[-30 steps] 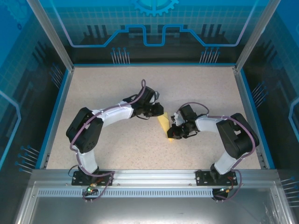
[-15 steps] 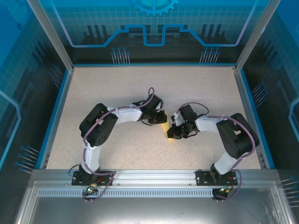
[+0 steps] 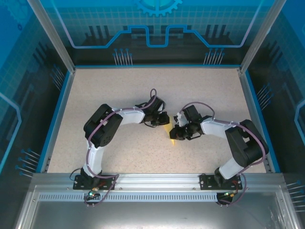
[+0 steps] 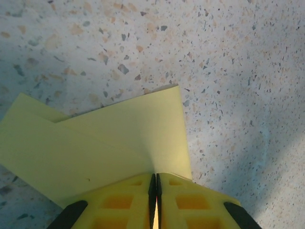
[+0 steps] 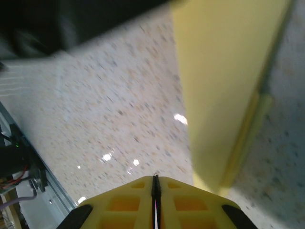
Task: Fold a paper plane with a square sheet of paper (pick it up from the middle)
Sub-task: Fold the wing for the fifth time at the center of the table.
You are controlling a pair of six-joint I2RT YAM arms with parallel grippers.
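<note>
Sheet: the sheet of paper is near the middle of the table, folded into overlapping layers.
Left gripper: at the table's middle, its fingers are pressed together, pinching the sheet's edge.
Right gripper: just right of the table's middle, it is pressed shut with nothing seen between its fingers.
Progress: early folds are made. The nose and ridge look made, the wings undone.
Views: the left wrist shows the layered flaps, the overhead a yellow sliver. In the right wrist view the sheet stands on edge, blurred.

Left hand pinching folded yellow paper, speckled table
</note>
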